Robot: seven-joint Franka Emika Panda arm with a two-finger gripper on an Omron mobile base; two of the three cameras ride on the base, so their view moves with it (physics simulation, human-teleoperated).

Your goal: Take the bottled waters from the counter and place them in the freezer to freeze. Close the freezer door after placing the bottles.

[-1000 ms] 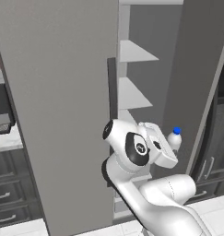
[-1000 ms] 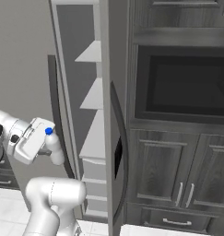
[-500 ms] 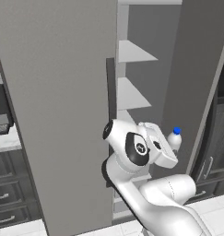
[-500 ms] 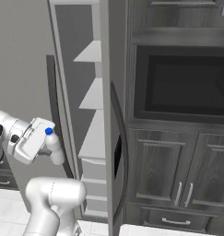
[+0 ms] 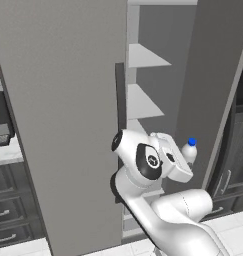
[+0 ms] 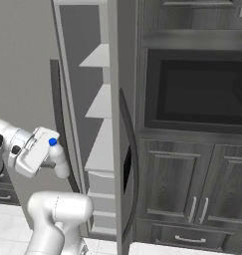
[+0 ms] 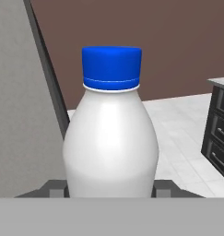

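White plastic fills the hand view: 1 bottled water [image 7: 111,133], pale-bodied with a blue cap, stands upright between the gripper [image 7: 111,189] tips, which are closed narrowly on its lower body. In the base views the bottle [image 5: 189,151] is carried at the end of the arm, just in front of the open freezer [image 6: 100,129].

Nearest risk is the grip itself: the tips seem to hold low on a smooth, rounded body, so a quick swing or tilt could let the bottle slip or topple out.

Next out, the freezer door [image 6: 123,149] stands edge-on just right of the bottle in the right base view, and the wider grey door [image 5: 63,115] with its dark bar handle [image 5: 120,97] flanks the left. That opening looks narrow, so a careless reach could knock hand or cap against either edge.

Farthest in, the white shelves [image 5: 145,102] are stacked closely; entering too high could strike a shelf lip.
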